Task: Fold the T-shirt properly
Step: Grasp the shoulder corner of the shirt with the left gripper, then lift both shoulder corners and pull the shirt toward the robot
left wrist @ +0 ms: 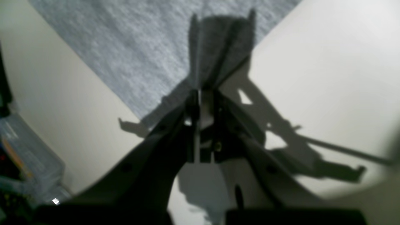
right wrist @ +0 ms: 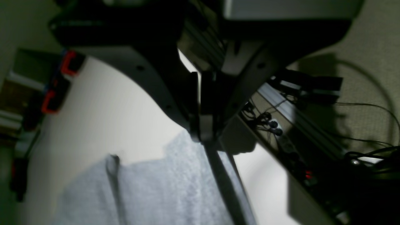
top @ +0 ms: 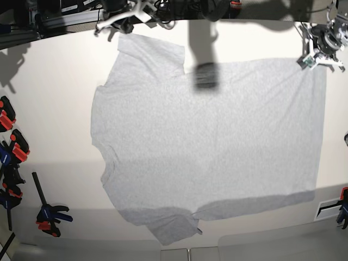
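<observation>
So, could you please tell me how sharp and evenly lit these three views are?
Left wrist view: soft focus, the left gripper dark against the pale table, throwing a hard shadow to the right. Right wrist view: dim and blurred, the right gripper nearly a silhouette over the T-shirt. Base view: sharpest and bright, with a dark shadow patch across the shirt's upper middle.

The base camera hangs overhead, looking straight down on the whole pale cream table [top: 54, 109]. Each wrist camera sits close behind its own fingers, aimed along them at one far corner of the spread light heather-grey cotton T-shirt [top: 217, 141], which all three views share.
</observation>
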